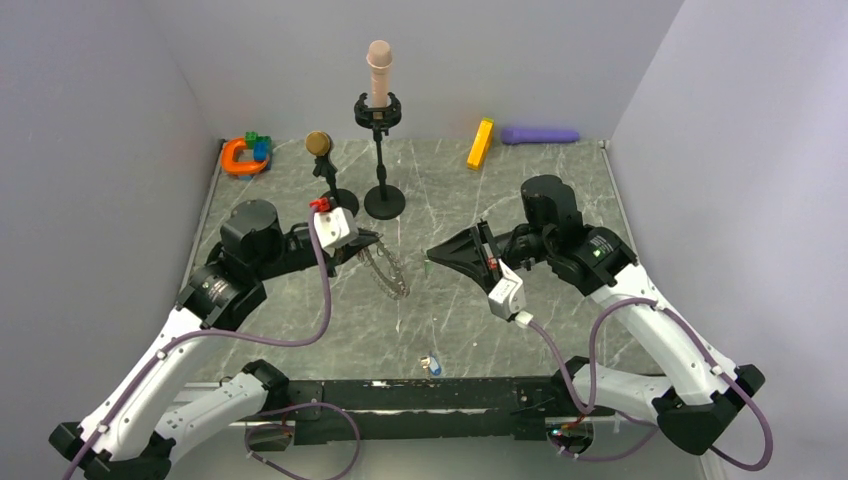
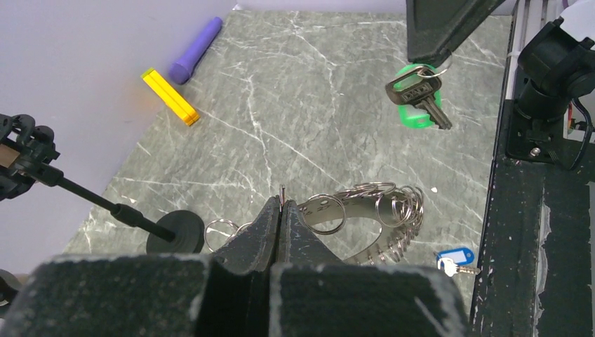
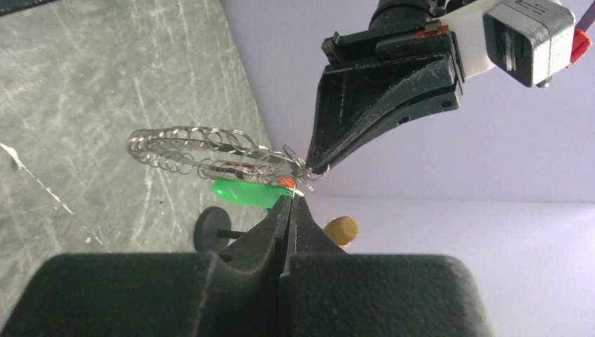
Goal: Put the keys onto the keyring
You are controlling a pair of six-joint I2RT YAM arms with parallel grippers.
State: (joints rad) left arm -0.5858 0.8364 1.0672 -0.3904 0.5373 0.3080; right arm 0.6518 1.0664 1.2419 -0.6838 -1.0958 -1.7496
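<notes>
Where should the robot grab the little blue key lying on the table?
By the blue plastic tag, pinched across its short sides from straight above. It lies flat on the table with nothing touching it, and its metal key looks too thin to pinch.

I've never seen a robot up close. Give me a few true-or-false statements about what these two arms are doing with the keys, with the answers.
1. The left gripper is closed on the large silver metal keyring. True.
2. The green-headed key lies loose on the grey marbled table. False: the right gripper holds it pinched, close to the keyring.
3. A small key with a blue tag lies on the table near its front edge, with neither gripper touching it. True.
4. The yellow block is stacked on the purple cylinder. False: they lie side by side, apart, by the back wall.
</notes>
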